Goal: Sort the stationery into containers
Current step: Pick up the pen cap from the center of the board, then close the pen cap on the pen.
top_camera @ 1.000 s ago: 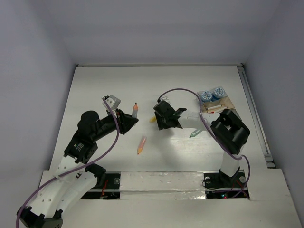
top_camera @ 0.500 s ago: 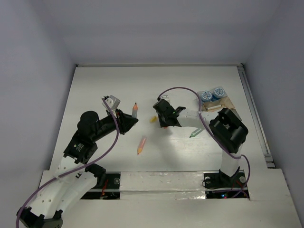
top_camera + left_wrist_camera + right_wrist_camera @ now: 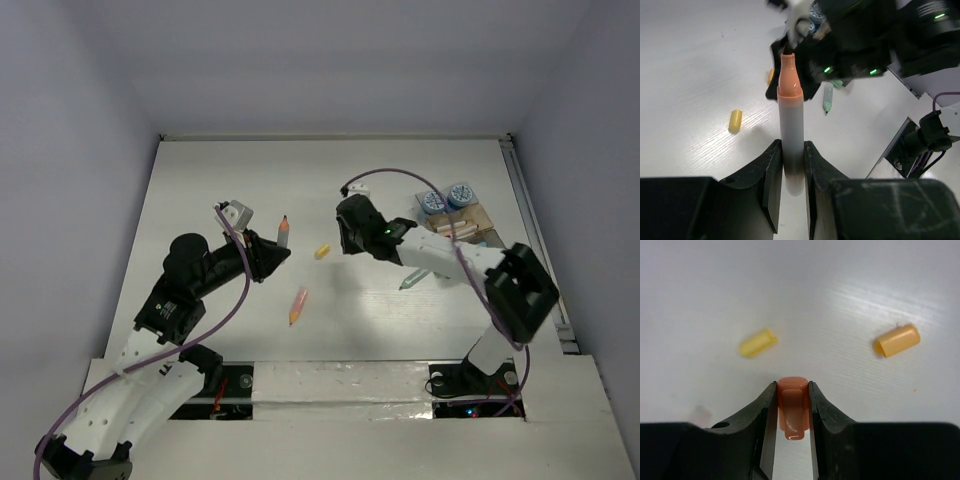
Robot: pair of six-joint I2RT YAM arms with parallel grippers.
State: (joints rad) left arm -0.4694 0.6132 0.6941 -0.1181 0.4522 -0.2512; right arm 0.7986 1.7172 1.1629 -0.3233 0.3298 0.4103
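Pinching narrowly, the left gripper (image 3: 791,155) holds an orange-tipped pen (image 3: 790,100). The right gripper (image 3: 792,390) clamps a small orange piece (image 3: 792,410), probably a cap, over the surface (image 3: 840,280). A pale yellow stub (image 3: 757,343) lies at eleven o'clock and a darker yellow stub (image 3: 896,340) at two.

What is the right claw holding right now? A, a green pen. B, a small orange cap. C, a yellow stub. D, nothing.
B: the right wrist view shows the right claw shut on a small orange cap, while the yellow stub lies loose beyond it.
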